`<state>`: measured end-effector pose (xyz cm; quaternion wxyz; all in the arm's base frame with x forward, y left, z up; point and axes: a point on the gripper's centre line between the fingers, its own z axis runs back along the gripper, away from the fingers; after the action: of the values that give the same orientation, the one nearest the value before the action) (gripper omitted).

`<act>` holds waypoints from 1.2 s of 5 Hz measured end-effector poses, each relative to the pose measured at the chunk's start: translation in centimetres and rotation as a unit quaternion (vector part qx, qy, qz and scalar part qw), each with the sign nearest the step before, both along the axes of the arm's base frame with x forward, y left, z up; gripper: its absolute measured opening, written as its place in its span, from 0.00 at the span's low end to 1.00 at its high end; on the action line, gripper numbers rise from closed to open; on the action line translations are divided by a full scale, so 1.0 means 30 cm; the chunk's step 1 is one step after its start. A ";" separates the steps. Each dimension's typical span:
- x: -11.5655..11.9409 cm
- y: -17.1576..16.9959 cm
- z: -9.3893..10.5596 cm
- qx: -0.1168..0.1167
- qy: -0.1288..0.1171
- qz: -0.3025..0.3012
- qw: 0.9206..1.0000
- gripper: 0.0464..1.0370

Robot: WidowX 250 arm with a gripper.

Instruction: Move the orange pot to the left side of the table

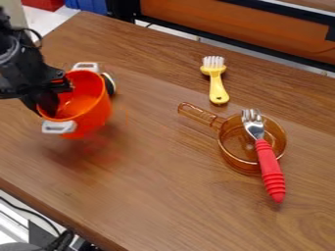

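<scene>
Pot point(93, 109): orange, white-handled, tipped, left of the pan point(231, 146)!
My pincer point(47, 102): pinching its wall!
Table point(163, 191): brown woodgrain.
Room: orange panel point(229, 23) beyond.

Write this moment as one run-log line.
gripper: gripping rim | orange pot: tilted, above table, left in view | red-handled fork: across amber pan | yellow brush: beyond pan

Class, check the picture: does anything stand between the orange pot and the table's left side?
Nothing visible does. The pot, held by the gripper, is over the table's left part as the camera sees it. The brush, pan and fork lie to the right.
</scene>
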<state>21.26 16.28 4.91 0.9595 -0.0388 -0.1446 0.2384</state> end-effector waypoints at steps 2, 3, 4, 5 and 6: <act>0.027 0.092 -0.071 0.057 0.011 0.047 0.997 0.01; 0.027 0.090 -0.075 0.075 0.022 0.048 0.996 0.02; 0.024 0.083 -0.076 0.081 0.043 0.067 0.994 0.15; 0.020 0.070 -0.072 0.064 0.056 0.075 0.994 0.37; 0.020 0.069 -0.035 0.066 0.068 0.077 0.993 0.65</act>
<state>21.86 18.35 3.85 0.9466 0.0517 -0.0967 0.3033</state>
